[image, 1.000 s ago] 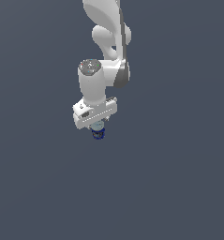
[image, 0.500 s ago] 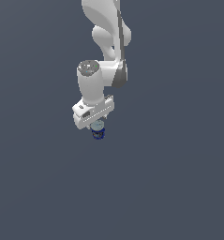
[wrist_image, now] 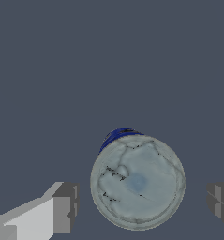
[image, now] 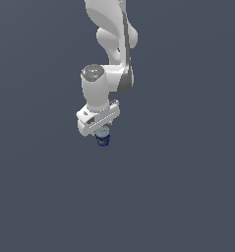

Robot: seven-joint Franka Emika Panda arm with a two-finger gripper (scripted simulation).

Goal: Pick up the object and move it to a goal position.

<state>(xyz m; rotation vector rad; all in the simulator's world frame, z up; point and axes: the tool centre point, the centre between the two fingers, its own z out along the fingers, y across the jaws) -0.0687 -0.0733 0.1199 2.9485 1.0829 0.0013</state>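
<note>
Seen in the wrist view, from left to right: one grey finger pad (wrist_image: 66,207), then the object (wrist_image: 137,182) with its pale, cracked-looking round top and a strip of dark blue at its far edge, then the other pad (wrist_image: 220,201). Visible gaps on both sides, so the gripper (wrist_image: 141,206) stands apart, not clamped on anything. In the exterior view, the object (image: 103,138) sits directly under the gripper (image: 102,134), between the fingers; whether resting on the floor cannot be told. Likely risks: closing off-centre and pushing the round body sideways, or pinching only the smooth top and letting it slip during the lift. No brand, label or readable writing anywhere.
</note>
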